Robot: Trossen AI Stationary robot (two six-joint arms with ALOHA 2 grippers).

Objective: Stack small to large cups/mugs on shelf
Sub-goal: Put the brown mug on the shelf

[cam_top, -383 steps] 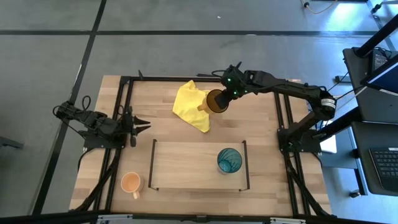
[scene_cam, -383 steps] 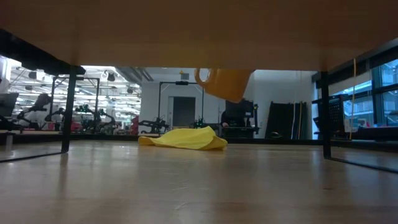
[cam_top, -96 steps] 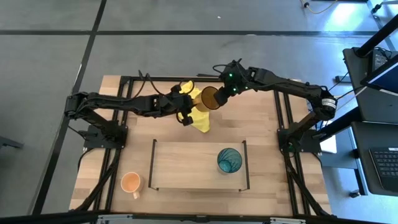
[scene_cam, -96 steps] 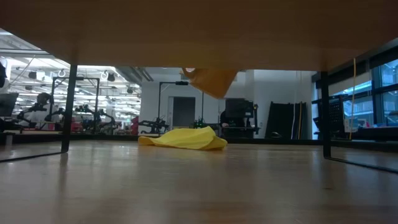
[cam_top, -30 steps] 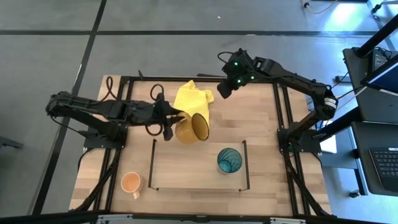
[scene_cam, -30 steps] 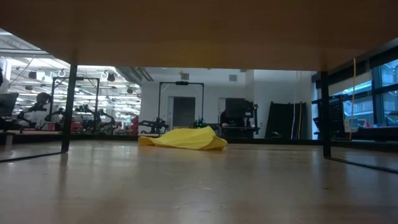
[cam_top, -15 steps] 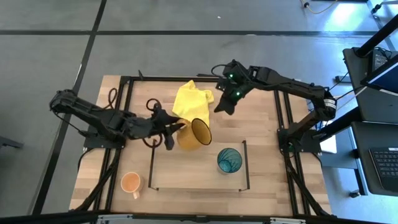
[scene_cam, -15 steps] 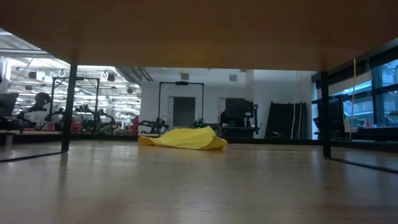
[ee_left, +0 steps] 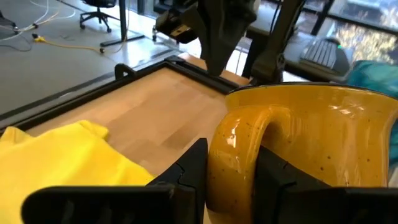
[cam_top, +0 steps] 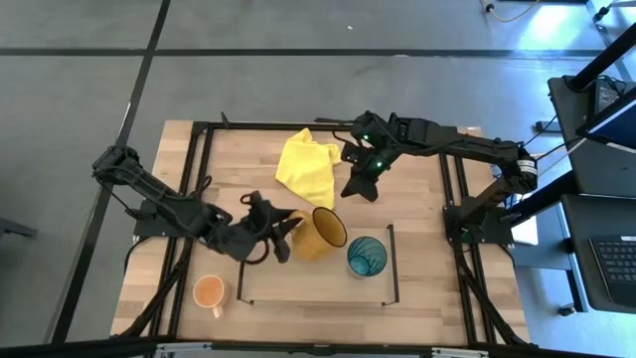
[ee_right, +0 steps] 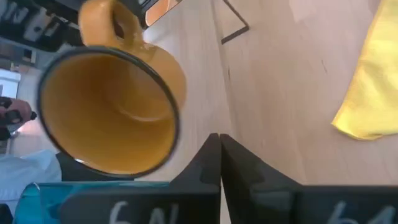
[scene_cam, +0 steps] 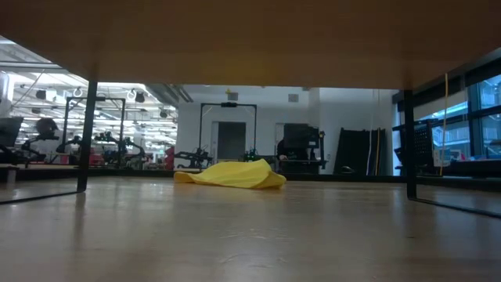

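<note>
Three drinking vessels are showing in the high view: one amber mug (cam_top: 320,234) at centre, one teal tumbler (cam_top: 365,257) right of it, one small orange mug (cam_top: 210,291) at lower left. One yellow cloth (cam_top: 306,167) is lying upper centre, one shelf (cam_top: 298,283) lower centre.

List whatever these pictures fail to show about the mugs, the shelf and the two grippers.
- Amber mug, held by its handle in the left gripper: the high view cannot show whether it touches the shelf.
- Low view: no mug, tumbler or gripper appears; the board overhead blocks everything above.
- Small orange mug: a sliver at the right wrist view's edge.
- Teal tumbler: cut off in both wrist views.
- Right gripper: shut, empty.
</note>
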